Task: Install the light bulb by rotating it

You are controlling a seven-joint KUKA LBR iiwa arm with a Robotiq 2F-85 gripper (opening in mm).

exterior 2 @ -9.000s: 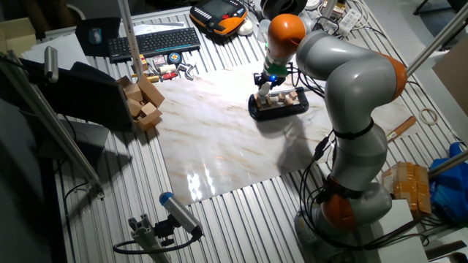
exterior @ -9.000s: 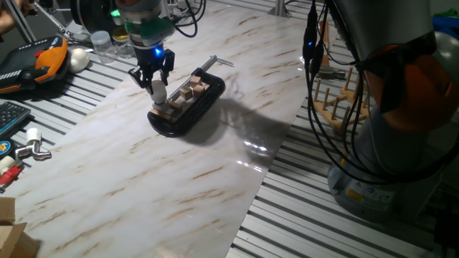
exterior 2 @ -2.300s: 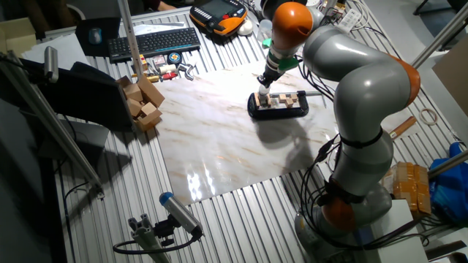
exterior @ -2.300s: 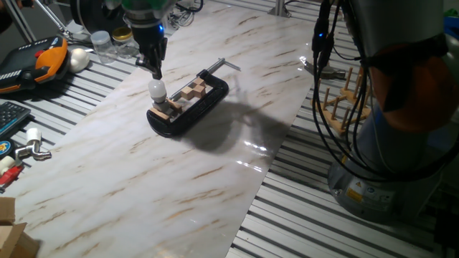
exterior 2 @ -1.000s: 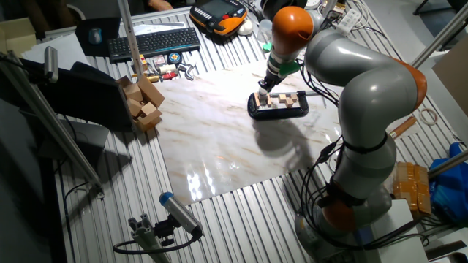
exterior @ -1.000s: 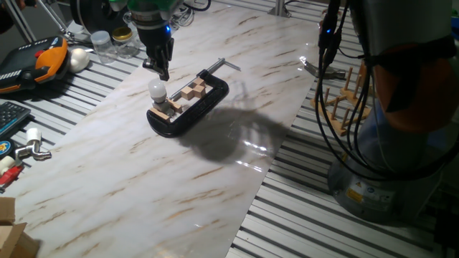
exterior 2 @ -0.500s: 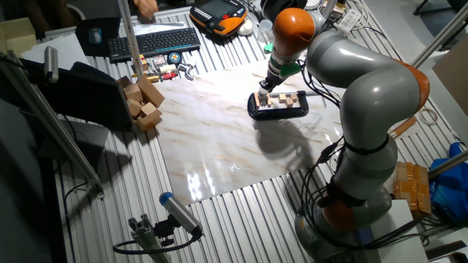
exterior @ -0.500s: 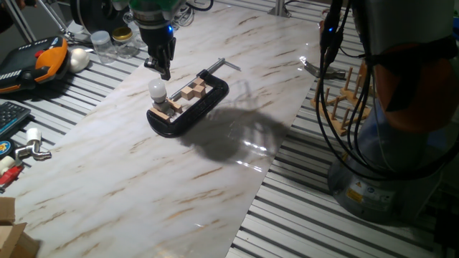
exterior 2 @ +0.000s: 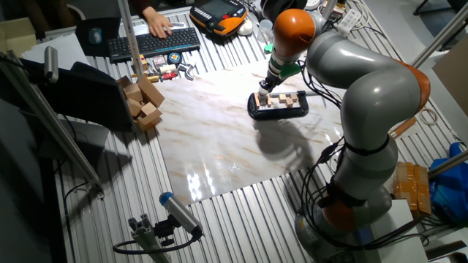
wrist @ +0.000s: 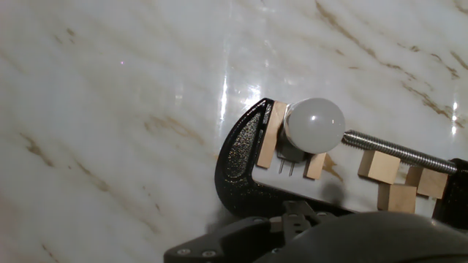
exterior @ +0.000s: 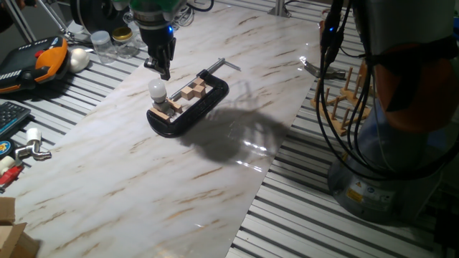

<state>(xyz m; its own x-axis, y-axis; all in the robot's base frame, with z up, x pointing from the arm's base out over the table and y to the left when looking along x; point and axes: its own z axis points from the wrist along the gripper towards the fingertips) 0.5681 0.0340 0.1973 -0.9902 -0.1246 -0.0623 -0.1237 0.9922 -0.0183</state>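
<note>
Right of centre in the hand view, we saw the light bulb (wrist: 314,124) seated upright in the black clamp (wrist: 241,164), seemingly installed, with the gripper (exterior: 163,68) above it holding nothing; we couldn't tell its width.

A small white frosted round light bulb (wrist: 314,125) sits upright between two pale wooden blocks (wrist: 267,135), which are held in the curved black metal clamp (wrist: 238,172) on the glossy marble-patterned bench (wrist: 110,109). A threaded grey screw rod (wrist: 398,148) runs in from the right toward the bulb. More small wooden cubes (wrist: 398,186) lie beneath the rod. Dark hand housing (wrist: 314,237) fills the lower edge; its fingers are partly visible
</note>
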